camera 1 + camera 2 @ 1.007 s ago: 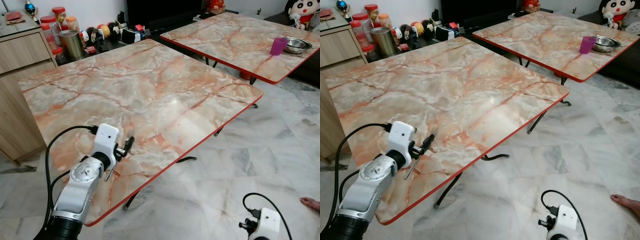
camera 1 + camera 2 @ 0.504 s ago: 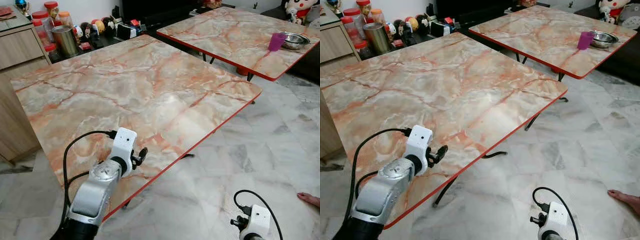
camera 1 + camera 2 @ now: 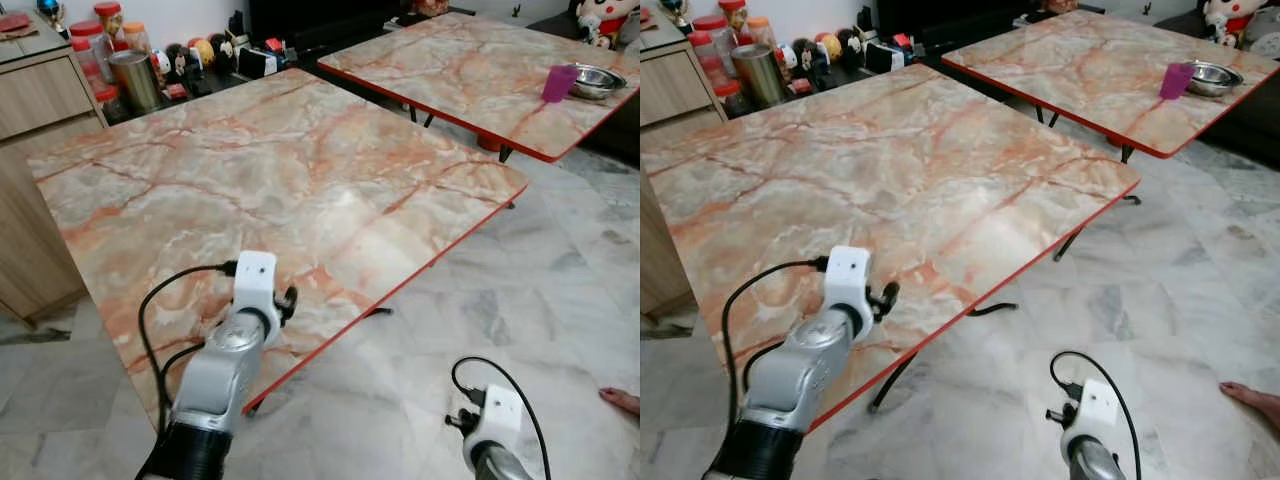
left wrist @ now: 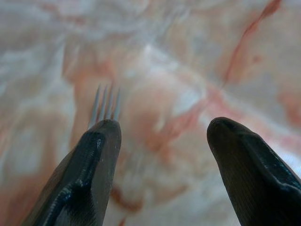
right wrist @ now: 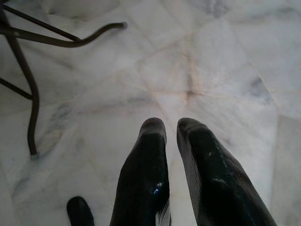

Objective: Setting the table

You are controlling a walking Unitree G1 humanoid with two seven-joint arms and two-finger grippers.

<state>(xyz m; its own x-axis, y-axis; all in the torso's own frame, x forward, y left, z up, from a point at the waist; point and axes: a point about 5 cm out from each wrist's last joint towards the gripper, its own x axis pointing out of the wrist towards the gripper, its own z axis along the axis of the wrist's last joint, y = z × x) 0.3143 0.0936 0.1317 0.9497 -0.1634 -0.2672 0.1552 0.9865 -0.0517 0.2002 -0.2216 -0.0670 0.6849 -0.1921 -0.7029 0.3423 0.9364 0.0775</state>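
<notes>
Left gripper (image 4: 162, 129) over the near marble-patterned table (image 3: 300, 170), a metal fork (image 4: 106, 103) lying beneath one finger.

I see my left arm reaching over the near edge of the glossy orange-veined tabletop, which has a thin red rim and dark curved metal legs. In the left wrist view the two black, rounded fingers (image 4: 89, 174) stand well apart; the fork's slim silver tines stick out past the tip of one finger, and it is not gripped. The right gripper (image 5: 171, 129) hangs low over the pale veined marble floor (image 3: 560, 290), its smooth black fingers almost together with nothing between them. On the far table (image 3: 470, 70) stand a purple cup (image 3: 558, 83) and a shiny steel bowl (image 3: 595, 82), just beside each other.
</notes>
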